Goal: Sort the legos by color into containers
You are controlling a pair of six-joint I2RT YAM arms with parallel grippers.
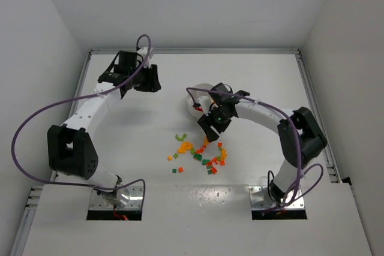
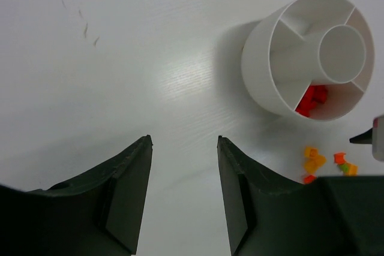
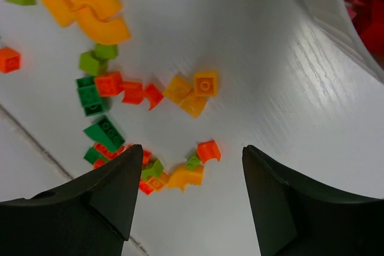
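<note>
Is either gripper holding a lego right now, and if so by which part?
Nothing is held. The left gripper is open over bare table; the right gripper is open above the loose legos, none between its jaws.

Light: bright, even white light is falling from overhead on the table (image 1: 252,82).
Shadows: the dish (image 2: 264,58) is casting a soft shadow toward its left.
Glare: a pale sheen is showing on the table near the arm bases.
Focus: the legos (image 3: 192,91) are showing sharp, while the right gripper (image 3: 191,149) is looking dark and slightly soft.
</note>
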